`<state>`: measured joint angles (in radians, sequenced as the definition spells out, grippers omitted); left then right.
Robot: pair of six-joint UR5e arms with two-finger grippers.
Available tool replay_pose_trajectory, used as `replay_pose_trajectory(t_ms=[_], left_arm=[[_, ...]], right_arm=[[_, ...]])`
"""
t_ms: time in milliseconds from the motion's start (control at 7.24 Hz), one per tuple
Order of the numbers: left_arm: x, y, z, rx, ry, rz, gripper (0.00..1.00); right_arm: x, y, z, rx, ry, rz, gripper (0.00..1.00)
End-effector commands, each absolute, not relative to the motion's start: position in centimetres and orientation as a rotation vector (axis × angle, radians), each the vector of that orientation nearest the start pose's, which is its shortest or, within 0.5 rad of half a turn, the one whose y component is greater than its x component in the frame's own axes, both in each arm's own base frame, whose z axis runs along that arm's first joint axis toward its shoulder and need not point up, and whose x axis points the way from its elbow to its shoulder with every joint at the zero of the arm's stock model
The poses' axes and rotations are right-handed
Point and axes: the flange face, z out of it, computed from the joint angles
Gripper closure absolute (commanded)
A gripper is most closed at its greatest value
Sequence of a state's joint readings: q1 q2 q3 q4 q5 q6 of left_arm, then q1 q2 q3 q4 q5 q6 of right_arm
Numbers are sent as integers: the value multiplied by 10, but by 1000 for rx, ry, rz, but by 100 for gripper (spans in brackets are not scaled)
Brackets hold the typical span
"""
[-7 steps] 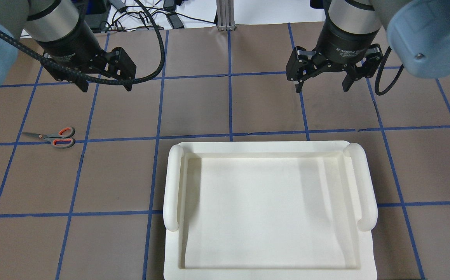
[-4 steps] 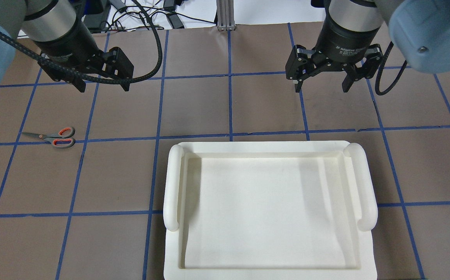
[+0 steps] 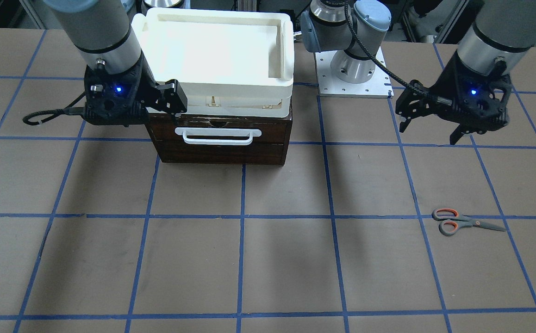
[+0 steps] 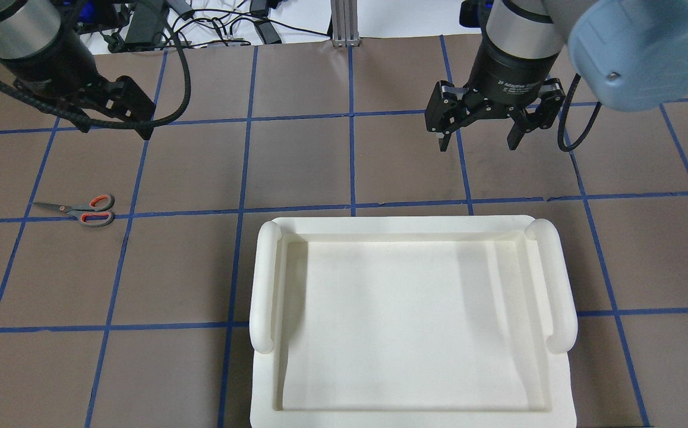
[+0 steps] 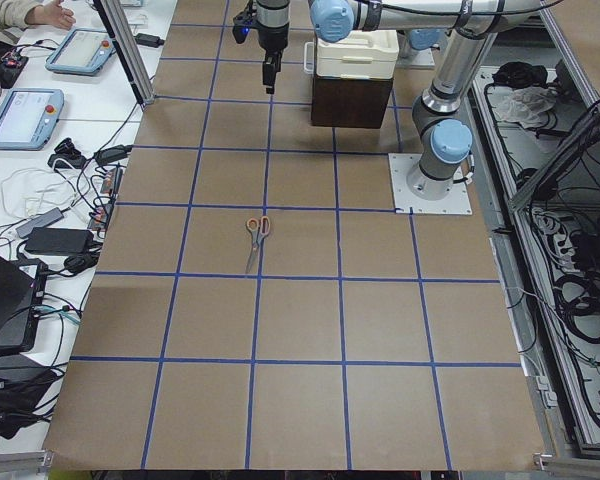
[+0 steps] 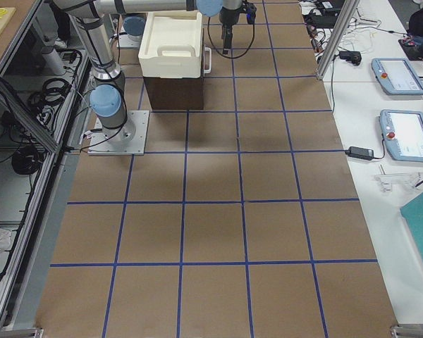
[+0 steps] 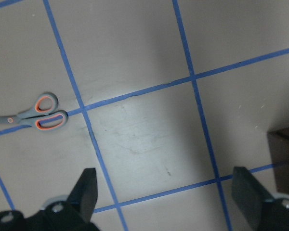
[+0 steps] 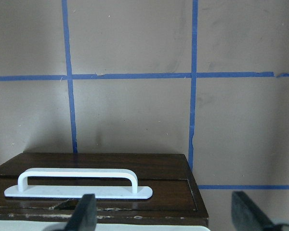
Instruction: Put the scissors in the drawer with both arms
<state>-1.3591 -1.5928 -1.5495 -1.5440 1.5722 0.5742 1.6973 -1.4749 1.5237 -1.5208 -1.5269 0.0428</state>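
The scissors (image 4: 79,210) lie flat on the table at the left, blades pointing left; they also show in the front view (image 3: 462,222) and the left wrist view (image 7: 36,116). My left gripper (image 4: 115,132) is open and empty, in the air beyond the scissors; in its wrist view (image 7: 166,192) the jaws stand wide apart. The dark brown drawer (image 3: 221,148) is shut, with its white handle (image 3: 217,135) on the front. My right gripper (image 4: 476,142) is open and empty, hovering above and in front of the drawer front (image 8: 101,183).
A cream-white tray (image 4: 267,285) sits on top of the drawer cabinet and hides it from overhead. The left arm's base plate (image 3: 353,74) is bolted beside the cabinet. Blue tape lines grid the brown table.
My left gripper has moved to the left, toward the table's left end. My right gripper has shifted slightly left. The scissors and tray have not moved.
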Motion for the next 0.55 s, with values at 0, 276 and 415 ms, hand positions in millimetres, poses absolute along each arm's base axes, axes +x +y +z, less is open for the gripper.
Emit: replay_pose_trajectory(t_ms=[0,276,415], left_arm=[[38,-530,473,1106,2935,3,0],[85,-534,437,1520,2741,24,0],[114,-537,399,1707,2566,89,0]], right_arm=[[227,-514,413,-549,3035,279,0],[258,-512,383,-993,2846,335,0],[268,-509,377,-1274,2702,333,0]])
